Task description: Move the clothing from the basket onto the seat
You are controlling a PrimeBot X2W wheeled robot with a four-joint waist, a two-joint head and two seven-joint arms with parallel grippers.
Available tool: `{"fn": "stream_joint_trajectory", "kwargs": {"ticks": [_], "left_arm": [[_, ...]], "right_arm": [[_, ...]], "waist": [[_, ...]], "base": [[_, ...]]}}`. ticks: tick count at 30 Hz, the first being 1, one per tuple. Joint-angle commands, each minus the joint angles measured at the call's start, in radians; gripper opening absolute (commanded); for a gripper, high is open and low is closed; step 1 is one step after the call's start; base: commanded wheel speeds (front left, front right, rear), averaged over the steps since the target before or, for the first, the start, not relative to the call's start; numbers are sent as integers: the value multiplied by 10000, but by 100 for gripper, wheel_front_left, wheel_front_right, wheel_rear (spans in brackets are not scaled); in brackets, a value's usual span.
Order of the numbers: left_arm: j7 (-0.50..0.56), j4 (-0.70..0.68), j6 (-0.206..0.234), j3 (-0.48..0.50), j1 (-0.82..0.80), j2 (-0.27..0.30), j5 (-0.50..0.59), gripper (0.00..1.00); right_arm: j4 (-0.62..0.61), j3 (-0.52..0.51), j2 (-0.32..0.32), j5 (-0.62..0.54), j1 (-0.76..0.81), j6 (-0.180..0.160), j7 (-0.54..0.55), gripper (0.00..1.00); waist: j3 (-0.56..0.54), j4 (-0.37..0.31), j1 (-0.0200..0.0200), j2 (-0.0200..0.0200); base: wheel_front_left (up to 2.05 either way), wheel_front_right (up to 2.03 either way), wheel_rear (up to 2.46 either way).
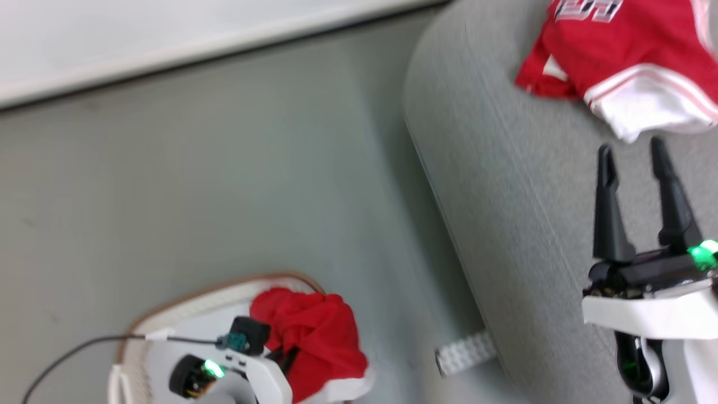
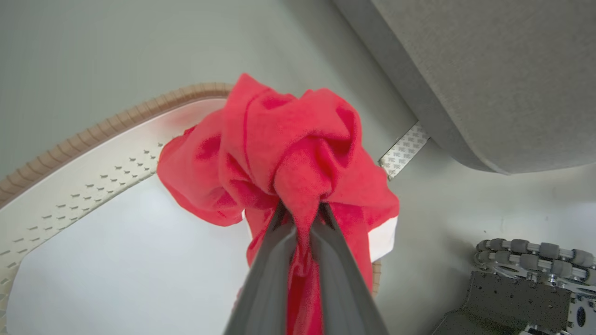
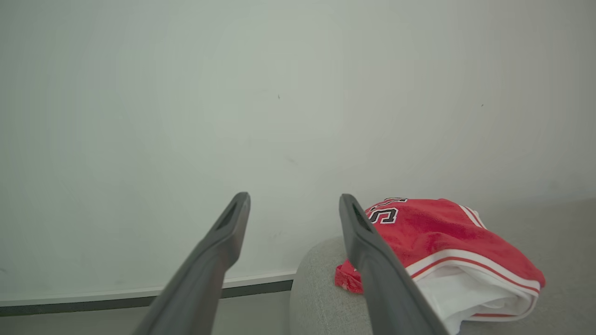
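Note:
A bunched plain red garment (image 2: 288, 153) of the clothing is pinched between the fingers of my left gripper (image 2: 300, 211), which is shut on it above the white basket (image 2: 88, 158) with its tan rim. In the head view this red garment (image 1: 314, 336) sits over the basket (image 1: 168, 314) at the lower left, with the left gripper's wrist beside it. A red and white jersey (image 1: 622, 62) lies on the grey seat (image 1: 505, 168). My right gripper (image 1: 631, 151) hovers open over the seat, just below the jersey (image 3: 442, 242), holding nothing.
Grey-green floor (image 1: 224, 168) lies between basket and seat, with a white wall base along the top. A pale patterned strip (image 1: 465, 352) sticks out under the seat's edge. My wheeled base (image 2: 526, 284) shows on the floor at the lower right of the left wrist view.

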Motion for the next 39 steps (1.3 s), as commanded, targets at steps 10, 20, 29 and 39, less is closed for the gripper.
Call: {"fn": "stream_joint_trajectory", "kwargs": {"ticks": [10, 20, 29, 39], "left_arm": [[-276, -1994, 197, 1463, 1272, 125, -218, 0], [-280, -5251, 1082, 2951, 2016, 799, 695, 0], [8, -7685, 1925, 3503, 1604, 1594, 873, 0], [676, -9906, 2704, 4037, 1558, 2309, 610, 0]], "right_arm": [[569, 207, -434, 142, 1017, -22, 1, 100], [930, 655, -387, 225, 1795, -22, 120, 100], [1020, 1229, -383, 283, 1887, -22, 276, 100], [1297, 1629, -289, 303, 2083, -22, 209, 100]], "waist": [[-3115, 1469, 2, 0], [-4212, 2115, 2, 0], [-4551, 2403, 2, 0], [-4520, 2453, 2, 0]], "base": [[0, 0, 0], [0, 0, 0], [0, 0, 0], [0, 0, 0]]}}
